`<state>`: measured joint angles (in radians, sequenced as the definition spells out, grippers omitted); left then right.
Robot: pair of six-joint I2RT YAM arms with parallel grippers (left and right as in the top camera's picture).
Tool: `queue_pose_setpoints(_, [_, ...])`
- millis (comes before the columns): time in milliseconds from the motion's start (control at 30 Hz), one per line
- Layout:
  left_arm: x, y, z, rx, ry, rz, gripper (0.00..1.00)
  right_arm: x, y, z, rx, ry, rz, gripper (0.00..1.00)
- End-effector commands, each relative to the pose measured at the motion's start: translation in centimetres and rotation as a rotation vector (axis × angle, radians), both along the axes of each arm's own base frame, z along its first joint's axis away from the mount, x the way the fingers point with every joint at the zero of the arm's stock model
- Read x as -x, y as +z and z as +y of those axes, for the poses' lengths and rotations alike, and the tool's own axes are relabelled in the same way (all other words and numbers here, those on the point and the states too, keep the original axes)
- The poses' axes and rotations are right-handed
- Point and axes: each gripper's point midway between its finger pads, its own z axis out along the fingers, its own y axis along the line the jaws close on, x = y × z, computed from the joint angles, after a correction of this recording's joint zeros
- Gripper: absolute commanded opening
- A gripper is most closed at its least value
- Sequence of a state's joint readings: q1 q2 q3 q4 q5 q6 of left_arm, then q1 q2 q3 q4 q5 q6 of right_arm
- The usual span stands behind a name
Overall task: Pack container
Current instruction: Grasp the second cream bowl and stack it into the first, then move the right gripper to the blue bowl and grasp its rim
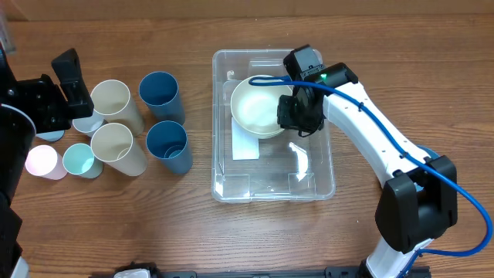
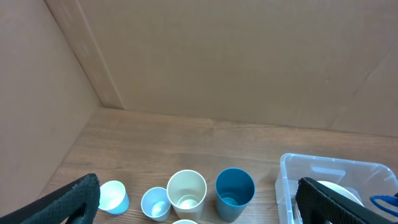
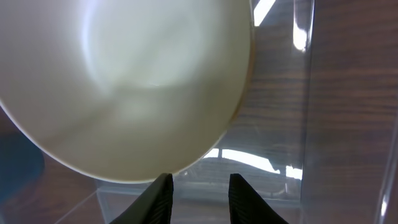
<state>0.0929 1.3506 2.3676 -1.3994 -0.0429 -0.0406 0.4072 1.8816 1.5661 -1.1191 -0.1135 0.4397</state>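
Sitting in the container [image 1: 270,176], a white bowl [image 1: 258,106].

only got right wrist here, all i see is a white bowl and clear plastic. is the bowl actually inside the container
Observer: Yes. From overhead, the white bowl sits inside the container at its far end, partly over the white label on the base.
Operator: anything else packed in there
Observer: No, only the bowl. The cups, cream, blue and a few small pale ones, all stand on the table on the left arm's side of the container.
Operator: where's the left tool
Observer: The left tool is wide open high above the table, well away from the container, and holds nothing.
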Motion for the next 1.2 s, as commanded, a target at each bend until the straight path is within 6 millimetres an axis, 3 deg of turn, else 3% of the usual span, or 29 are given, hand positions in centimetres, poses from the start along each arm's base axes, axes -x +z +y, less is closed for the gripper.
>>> queue_pose_setpoints(0, [-0.1, 0.2, 0.2, -0.03, 0.0, -0.004, 1.0, 1.3, 0.0, 0.5, -0.022, 0.021, 0.006, 0.29])
queue_pose_setpoints(100, [-0.1, 0.2, 0.2, -0.03, 0.0, -0.004, 1.0, 2.2, -1.7, 1.1, -0.031, 0.039, 0.026, 0.25])
queue_pose_setpoints(200, [-0.1, 0.2, 0.2, -0.03, 0.0, -0.004, 1.0, 1.7, -2.7, 2.2, -0.069, 0.073, -0.017, 0.2])
queue_pose_setpoints(433, [-0.1, 0.2, 0.2, -0.03, 0.0, -0.004, 1.0, -1.4, -2.3, 2.9, -0.084, 0.067, -0.163, 0.25])
queue_pose_setpoints(567, [-0.1, 0.2, 0.2, -0.03, 0.0, -0.004, 1.0, -1.8, -1.9, 2.1, -0.034, 0.077, -0.189, 0.24])
queue_pose_setpoints(700, [-0.1, 0.2, 0.2, -0.03, 0.0, -0.004, 1.0, -1.6, 2.2, 1.2, -0.024, 0.067, -0.264, 0.25])
queue_pose_setpoints(767, [-0.1, 0.2, 0.2, -0.03, 0.0, -0.004, 1.0, -0.9, 7.2, 0.5, -0.064, 0.027, -0.349, 0.34])
queue_pose_setpoints(833, [-0.1, 0.2, 0.2, -0.03, 0.0, -0.004, 1.0, -0.3, 10.8, -1.7, -0.063, -0.069, -0.416, 0.45])
queue_pose_setpoints(900, [-0.1, 0.2, 0.2, -0.03, 0.0, -0.004, 1.0, 0.5, 14.3, -6.0, -0.017, -0.235, -0.494, 0.54])
queue_pose_setpoints(967, [-0.1, 0.2, 0.2, -0.03, 0.0, -0.004, 1.0, 2.3, 16.9, -12.2, 0.049, -0.456, -0.544, 0.63])
queue_pose_setpoints(1067, [-0.1, 0.2, 0.2, -0.03, 0.0, -0.004, 1.0, 5.4, 17.8, -19.8, 0.125, -0.707, -0.522, 0.67])
queue_pose_setpoints(1167, [-0.1, 0.2, 0.2, -0.03, 0.0, -0.004, 1.0, 8.5, 16.6, -25.6, 0.207, -0.896, -0.425, 0.74])
